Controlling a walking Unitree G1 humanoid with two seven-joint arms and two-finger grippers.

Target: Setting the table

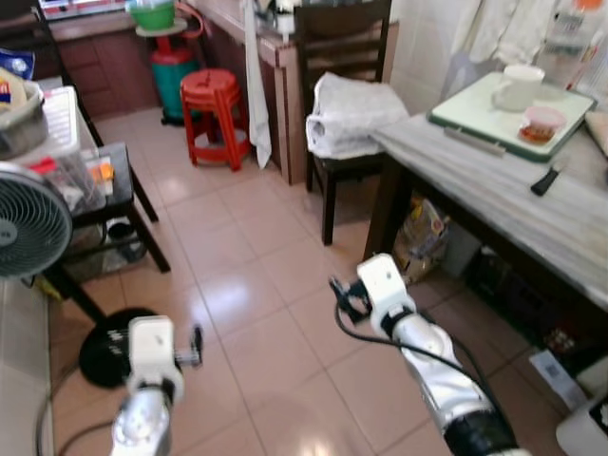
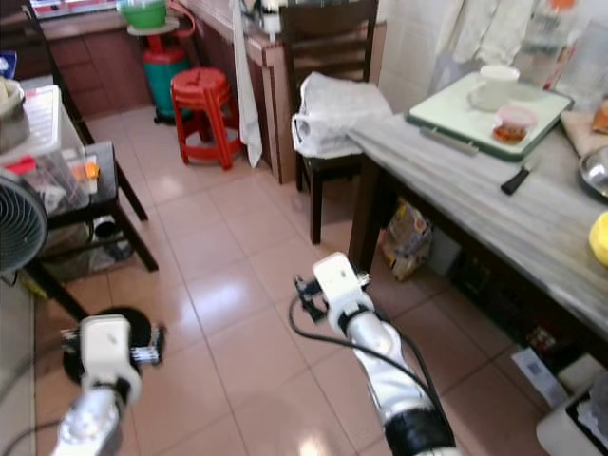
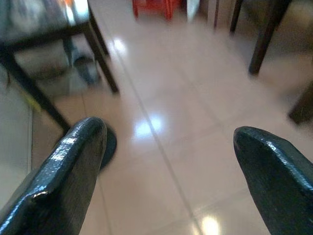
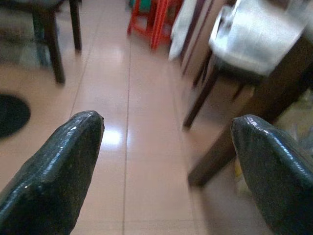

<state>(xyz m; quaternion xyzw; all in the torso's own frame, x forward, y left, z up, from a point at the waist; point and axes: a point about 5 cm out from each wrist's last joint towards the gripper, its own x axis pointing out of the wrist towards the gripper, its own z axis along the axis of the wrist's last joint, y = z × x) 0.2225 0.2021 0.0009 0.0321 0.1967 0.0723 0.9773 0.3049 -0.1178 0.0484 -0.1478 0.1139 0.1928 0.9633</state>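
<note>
Both pincers are hanging spread and empty over the floor, short of the desk [image 1: 494,190], since nothing is within reach: left pincer [image 3: 166,161], right pincer [image 4: 166,161]. On the desk, the tray [image 1: 456,119] is carrying a mug [image 1: 518,87] and bowl [image 1: 542,123]; a knife [image 1: 547,178] is lying beside the tray.
</note>
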